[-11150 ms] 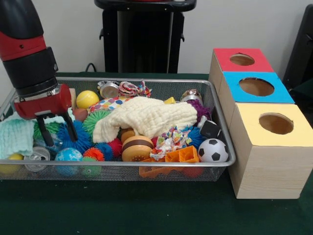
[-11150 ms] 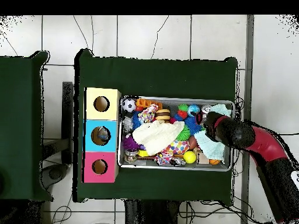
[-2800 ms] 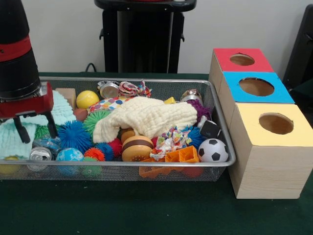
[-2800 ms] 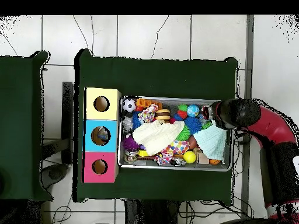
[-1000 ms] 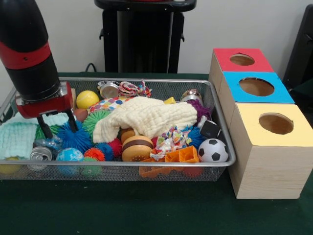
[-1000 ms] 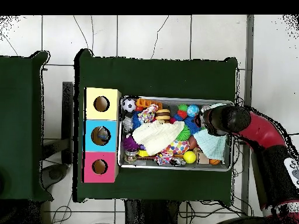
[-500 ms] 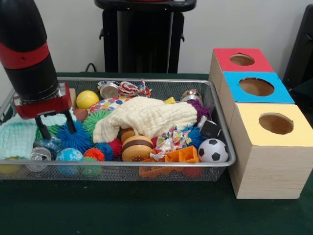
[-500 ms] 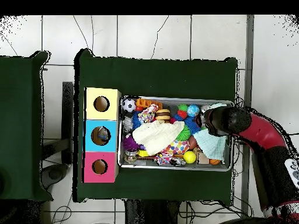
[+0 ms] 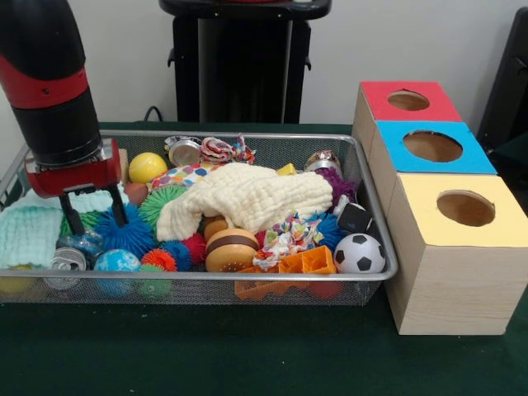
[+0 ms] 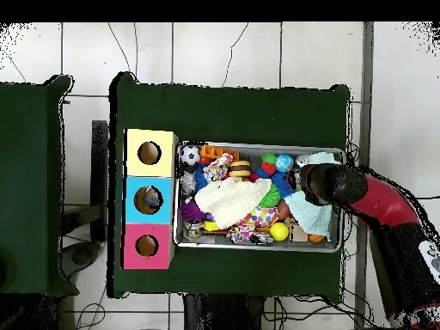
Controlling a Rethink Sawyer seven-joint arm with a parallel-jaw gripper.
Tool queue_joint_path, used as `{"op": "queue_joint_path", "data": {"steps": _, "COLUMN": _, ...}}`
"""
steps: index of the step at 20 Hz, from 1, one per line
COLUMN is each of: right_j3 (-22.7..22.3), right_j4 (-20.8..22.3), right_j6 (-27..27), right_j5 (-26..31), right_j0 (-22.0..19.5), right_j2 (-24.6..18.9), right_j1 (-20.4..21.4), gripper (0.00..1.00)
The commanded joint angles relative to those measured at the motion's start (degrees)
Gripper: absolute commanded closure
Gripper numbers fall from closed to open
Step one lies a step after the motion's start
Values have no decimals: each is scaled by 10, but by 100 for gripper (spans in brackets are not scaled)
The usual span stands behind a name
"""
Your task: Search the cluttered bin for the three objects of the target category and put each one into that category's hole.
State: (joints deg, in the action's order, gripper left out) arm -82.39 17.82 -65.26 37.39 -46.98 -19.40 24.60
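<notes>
Front view: claw, fingers spread and empty, at left of frame above blue spiky ball.
Bin: lower centre on green table, left of three boxes.

The bin is silver wire mesh, the cream cloth nubby, the yellow-topped box pale wood.

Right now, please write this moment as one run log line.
end effector: open, nothing held | position: over blue spiky ball at one end of bin | boxes: red, blue, yellow beside bin
</notes>
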Motion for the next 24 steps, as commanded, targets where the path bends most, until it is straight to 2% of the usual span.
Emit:
{"op": "queue_joint_path", "data": {"steps": 1, "right_j3": -67, "right_j4": 2, "right_j6": -98, "right_j5": -57, "right_j0": -6, "right_j2": 14, "right_j1": -19, "gripper": 0}}
{"op": "queue_joint_path", "data": {"steps": 11, "right_j3": -102, "right_j4": 2, "right_j6": -103, "right_j5": -98, "right_j0": -9, "right_j2": 24, "right_j1": 5, "gripper": 0}}
{"op": "queue_joint_path", "data": {"steps": 16, "right_j3": -121, "right_j4": -6, "right_j6": -101, "right_j5": -93, "right_j0": -7, "right_j2": 28, "right_j1": 32, "gripper": 0}}
{"op": "queue_joint_path", "data": {"steps": 24, "right_j3": -125, "right_j4": -8, "right_j6": -96, "right_j5": -94, "right_j0": -3, "right_j2": 33, "right_j1": 38, "gripper": 0}}
